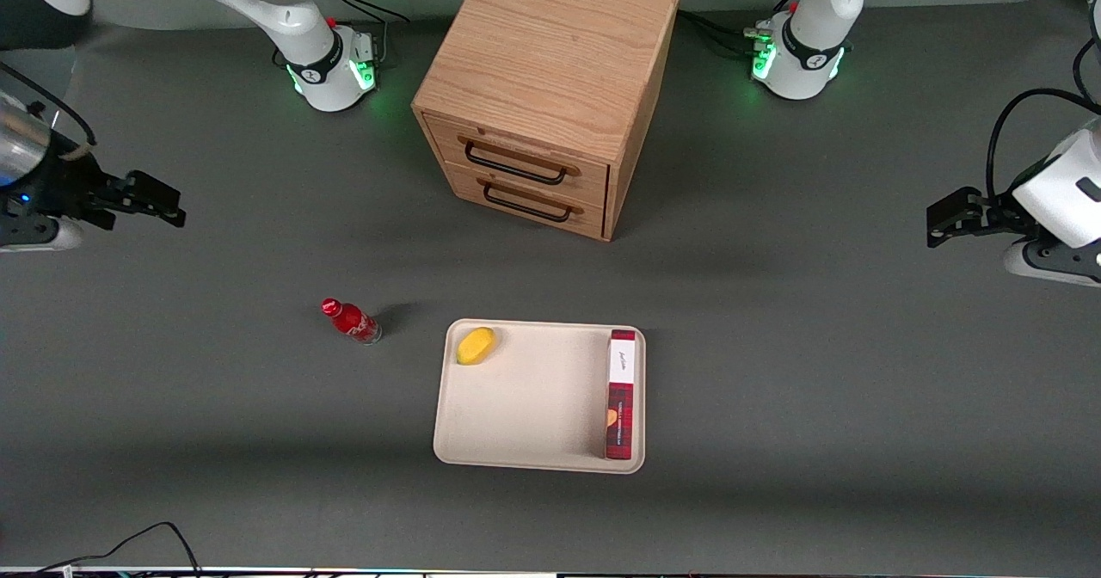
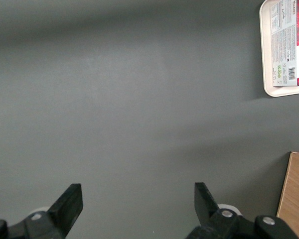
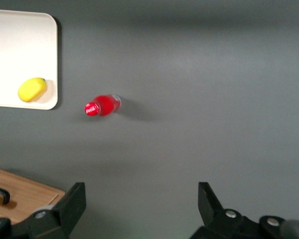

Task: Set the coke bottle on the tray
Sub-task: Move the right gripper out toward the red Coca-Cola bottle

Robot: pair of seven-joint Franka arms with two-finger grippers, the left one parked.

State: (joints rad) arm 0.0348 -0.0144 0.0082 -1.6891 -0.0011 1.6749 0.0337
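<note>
The coke bottle (image 1: 352,321), small, slim and red with a red cap, stands on the grey table beside the tray, toward the working arm's end. The beige tray (image 1: 529,406) lies nearer the front camera than the wooden cabinet. My right gripper (image 1: 163,202) hangs open and empty above the table at the working arm's end, well apart from the bottle. In the right wrist view the bottle (image 3: 102,105) stands clear of the open gripper (image 3: 141,199), next to the tray's corner (image 3: 25,59).
A yellow lemon-like object (image 1: 476,345) and a red-and-white box (image 1: 621,393) lie on the tray. A wooden drawer cabinet (image 1: 547,88) with two black handles stands at the table's middle. A cable (image 1: 129,544) lies near the front edge.
</note>
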